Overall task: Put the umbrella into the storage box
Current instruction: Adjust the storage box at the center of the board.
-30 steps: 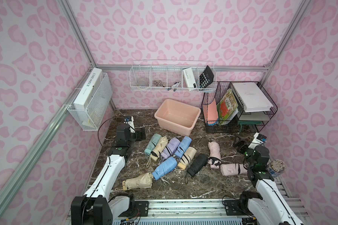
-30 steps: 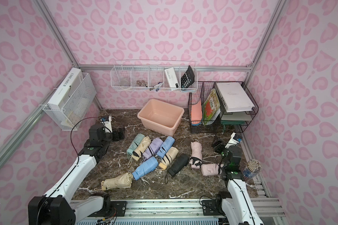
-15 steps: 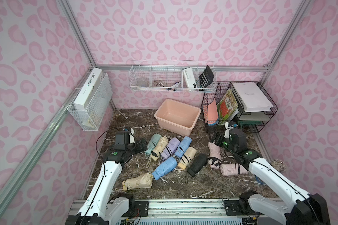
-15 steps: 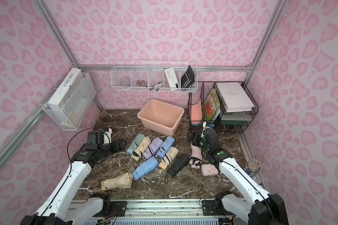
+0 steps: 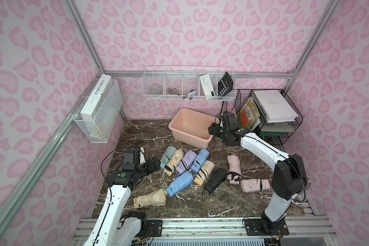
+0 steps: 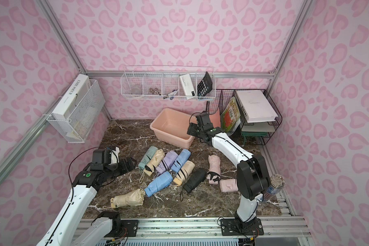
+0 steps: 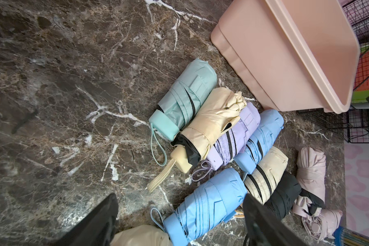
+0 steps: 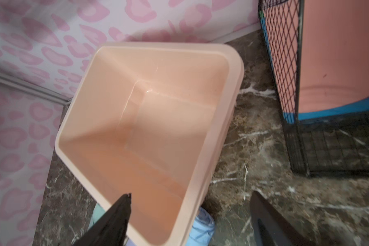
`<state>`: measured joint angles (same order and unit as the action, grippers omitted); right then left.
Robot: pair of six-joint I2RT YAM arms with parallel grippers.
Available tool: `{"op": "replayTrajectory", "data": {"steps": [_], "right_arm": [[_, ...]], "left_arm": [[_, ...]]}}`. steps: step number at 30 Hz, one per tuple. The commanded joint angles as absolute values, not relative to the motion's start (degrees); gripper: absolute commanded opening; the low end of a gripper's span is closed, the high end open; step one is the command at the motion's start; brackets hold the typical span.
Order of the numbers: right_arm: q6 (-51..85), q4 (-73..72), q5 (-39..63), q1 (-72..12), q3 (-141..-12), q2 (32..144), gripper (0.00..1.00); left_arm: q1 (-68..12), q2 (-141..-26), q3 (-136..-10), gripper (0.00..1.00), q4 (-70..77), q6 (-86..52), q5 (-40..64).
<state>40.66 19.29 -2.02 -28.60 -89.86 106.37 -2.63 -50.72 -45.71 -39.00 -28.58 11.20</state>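
The storage box (image 5: 180, 116), a peach-pink tub, stands empty at the back of the marble table (image 5: 141, 136), seen in both top views (image 6: 161, 119). Several folded umbrellas lie in front of it: mint (image 5: 168, 154), cream (image 5: 175, 158), lilac (image 5: 186, 160), blue (image 5: 179, 185), black (image 5: 215, 180), pink (image 5: 233, 168). My left gripper (image 5: 152, 165) is open and empty beside the mint umbrella; in its wrist view the gripper (image 7: 179, 194) hangs over the blue umbrella (image 7: 209, 202). My right gripper (image 5: 213, 130) is open, its jaws straddling the box's right wall (image 8: 200, 181).
A black wire rack (image 5: 264, 115) with books and papers stands close to the right of the box. White wire baskets hang on the back wall (image 5: 188, 87) and the left wall (image 5: 98, 115). A beige umbrella (image 5: 150, 198) lies near the front edge.
My right arm has swung from the front right corner up to the box's right corner. My left gripper has moved back toward the front edge, beside the mint umbrella.
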Motion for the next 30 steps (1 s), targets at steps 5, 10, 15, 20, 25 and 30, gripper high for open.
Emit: {"op": "replayTrajectory", "data": {"steps": [5,10,15,20,25,30], "right_arm": [[39.9,36.5,-9.0,-28.7,-107.8,119.5,0.69],[39.1,37.8,-8.7,-28.8,-111.9,123.3,0.56],[37.5,40.5,-8.5,-28.9,-114.6,125.5,0.41],[35.2,41.7,-7.8,-28.9,-114.2,124.7,0.27],[32.6,43.8,-5.3,-29.0,-113.1,123.2,0.24],[31.0,44.2,-3.9,-29.0,-108.9,120.1,0.21]], "left_arm": [[-2.7,-50.5,-46.3,0.91,-41.2,-30.3,9.6],[-2.6,-51.0,-46.5,0.91,-41.3,-30.5,9.5],[-2.6,-52.0,-47.7,0.91,-41.7,-30.0,9.2],[-2.6,-52.9,-49.1,0.91,-42.3,-29.5,9.1],[-2.6,-54.0,-49.2,0.91,-42.8,-28.5,8.5],[-2.6,-55.3,-49.4,0.91,-43.3,-28.4,8.9]]}}
